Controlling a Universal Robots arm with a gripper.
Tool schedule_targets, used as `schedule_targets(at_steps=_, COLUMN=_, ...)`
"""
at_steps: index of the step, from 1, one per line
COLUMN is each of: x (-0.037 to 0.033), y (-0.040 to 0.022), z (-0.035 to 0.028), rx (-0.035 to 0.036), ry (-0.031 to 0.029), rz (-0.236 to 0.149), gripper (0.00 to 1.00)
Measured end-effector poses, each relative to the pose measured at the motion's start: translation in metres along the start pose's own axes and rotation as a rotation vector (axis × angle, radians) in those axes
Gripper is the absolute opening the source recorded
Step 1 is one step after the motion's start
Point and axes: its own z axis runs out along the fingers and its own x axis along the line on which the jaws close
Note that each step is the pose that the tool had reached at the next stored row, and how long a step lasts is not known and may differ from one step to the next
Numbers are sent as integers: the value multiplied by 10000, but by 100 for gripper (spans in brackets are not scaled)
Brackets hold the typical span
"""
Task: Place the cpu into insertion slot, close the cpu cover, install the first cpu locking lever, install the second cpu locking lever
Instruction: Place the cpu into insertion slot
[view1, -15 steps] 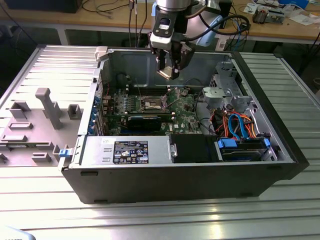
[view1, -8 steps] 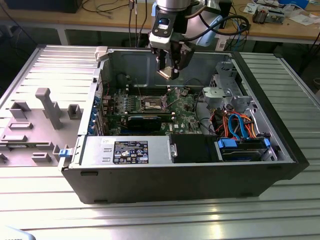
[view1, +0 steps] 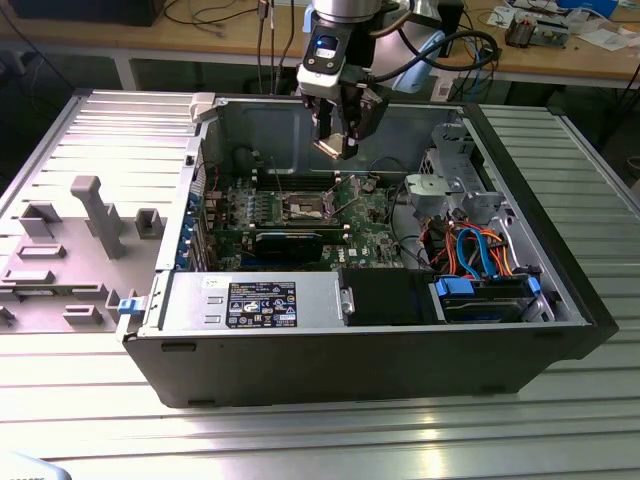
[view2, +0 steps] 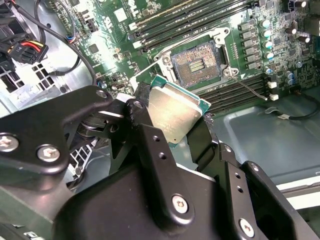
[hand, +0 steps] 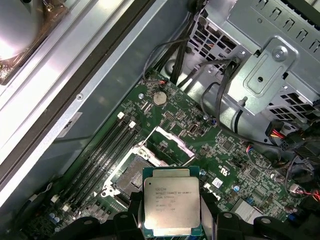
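our arm reaches straight down into the open computer case (view1: 560, 300), and the claw (view1: 340, 147) hangs high above the green board (view1: 372, 215). the claw squeezes the cpu (view2: 175, 114) between its two black fingers (view2: 149, 142), one on each side, and we see the chip's shiny top in both wrist views. the cpu is up in the air, well apart from the insertion slot (view2: 196, 64), which lies bare on the board with its gold field showing. the cpu cover (hand: 169, 144) is flipped open just beside the slot, and a thin wire lever (view2: 248, 88) sticks out near it. long black memory slots (view2: 185, 20) run along both sides of the slot. a silver drive cage (hand: 270, 65) and blue and orange cables (view1: 480, 255) sit on the exterior view's right. the case rests on the table (view1: 300, 440). the fingers hide the chip's side edges, and in the exterior view the chip is too small for us to make out well.
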Motion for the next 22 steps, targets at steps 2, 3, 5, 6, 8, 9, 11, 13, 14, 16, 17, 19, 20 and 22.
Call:
schedule_targets(at_steps=2, x=0, y=0, z=0, rx=0, ry=-1, rz=15, gripper=55)
schedule_targets(at_steps=3, x=0, y=0, z=0, rx=1, ry=0, rz=27, gripper=55)
schedule_targets(at_steps=5, x=0, y=0, z=0, rx=2, ry=-1, rz=36, gripper=55)
schedule_targets(at_steps=6, x=0, y=0, z=0, rx=1, ry=-1, rz=41, gripper=55)
schedule_targets(at_steps=8, x=0, y=0, z=0, rx=2, ry=-2, rz=60, gripper=55)
schedule_targets(at_steps=9, x=0, y=0, z=0, rx=2, ry=-2, rz=67, gripper=55)
schedule_targets(at_steps=11, x=0, y=0, z=0, rx=3, ry=-1, rz=82, gripper=55)
schedule_targets(at_steps=13, x=0, y=0, z=0, rx=4, ry=-2, rz=90, gripper=55)
schedule_targets(at_steps=14, x=0, y=0, z=0, rx=4, ry=-2, rz=95, gripper=55)
schedule_targets(at_steps=16, x=0, y=0, z=0, rx=4, ry=-2, rz=102, gripper=55)
schedule_targets(at_steps=17, x=0, y=0, z=0, rx=4, ry=-2, rz=105, gripper=55)
schedule_targets(at_steps=19, x=0, y=0, z=1, rx=4, ry=-2, rz=115, gripper=55)
schedule_targets(at_steps=20, x=0, y=0, z=0, rx=5, ry=-3, rz=122, gripper=55)
schedule_targets(at_steps=22, x=0, y=0, z=1, rx=5, ry=-3, rz=131, gripper=55)
